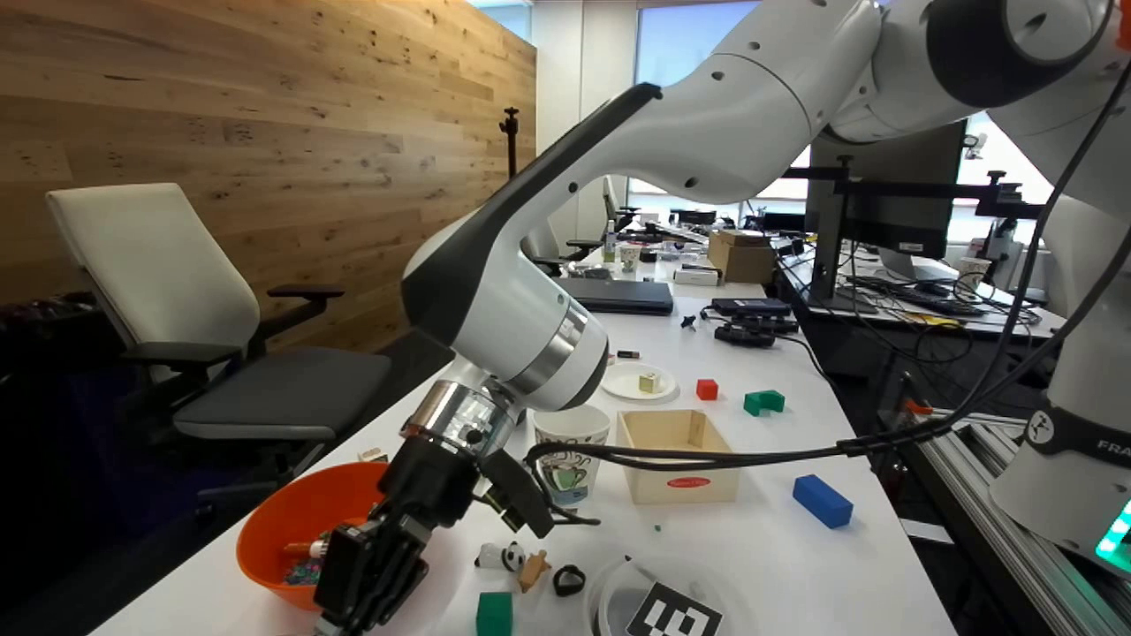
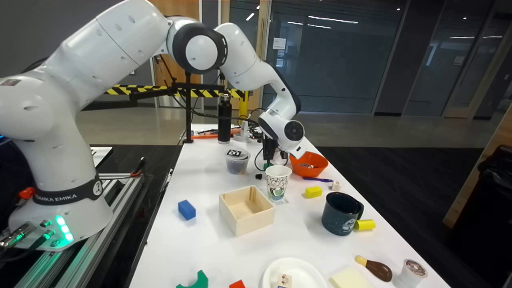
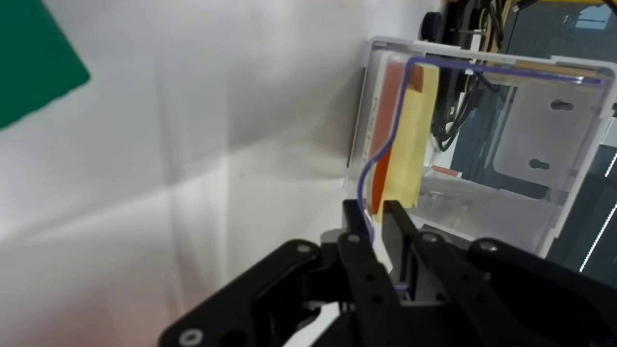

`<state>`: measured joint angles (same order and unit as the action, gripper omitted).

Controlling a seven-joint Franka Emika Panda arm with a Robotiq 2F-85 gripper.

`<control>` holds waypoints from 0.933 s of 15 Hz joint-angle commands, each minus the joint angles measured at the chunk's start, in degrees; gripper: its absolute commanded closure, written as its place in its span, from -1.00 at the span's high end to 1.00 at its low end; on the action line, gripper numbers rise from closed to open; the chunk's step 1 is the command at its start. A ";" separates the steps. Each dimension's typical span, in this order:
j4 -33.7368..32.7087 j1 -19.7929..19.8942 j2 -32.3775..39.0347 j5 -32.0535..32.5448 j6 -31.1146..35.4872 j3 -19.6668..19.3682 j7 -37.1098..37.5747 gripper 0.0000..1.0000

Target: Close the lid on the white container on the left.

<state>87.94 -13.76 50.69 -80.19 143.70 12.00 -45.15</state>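
Okay, along the white surface [image 2: 208, 248] my arm [image 2: 248, 52] reaches down beside the orange bowl [image 2: 310, 172]; a careless swing from me could clip it. Down at the end, the gripper [image 3: 375, 217]: narrowly parted, and whether it pinches anything I can't tell. Against it or just beyond, upper right in the wrist view, sits the container [image 3: 530, 130], clear-white; which part is lid I can't make out. Shove off-centre and it would probably skid or tip rather than close. And that purple band [image 3: 398, 112] along it looks loose, so it might catch under the lid and stop it seating.
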 commanded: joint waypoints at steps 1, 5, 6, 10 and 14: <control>-1.28 -0.39 0.67 2.00 0.14 -0.41 2.76 -1.00; -1.00 -0.30 0.49 2.52 0.50 -0.83 3.44 -0.97; -0.86 -0.32 0.43 2.83 0.53 -1.06 3.79 -0.97; -0.02 -0.75 0.03 5.35 1.27 -2.56 5.87 -0.97; 0.26 -0.70 -0.15 9.53 1.18 -3.02 9.05 -0.97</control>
<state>87.90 -13.75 50.54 -75.46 143.76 10.18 -39.99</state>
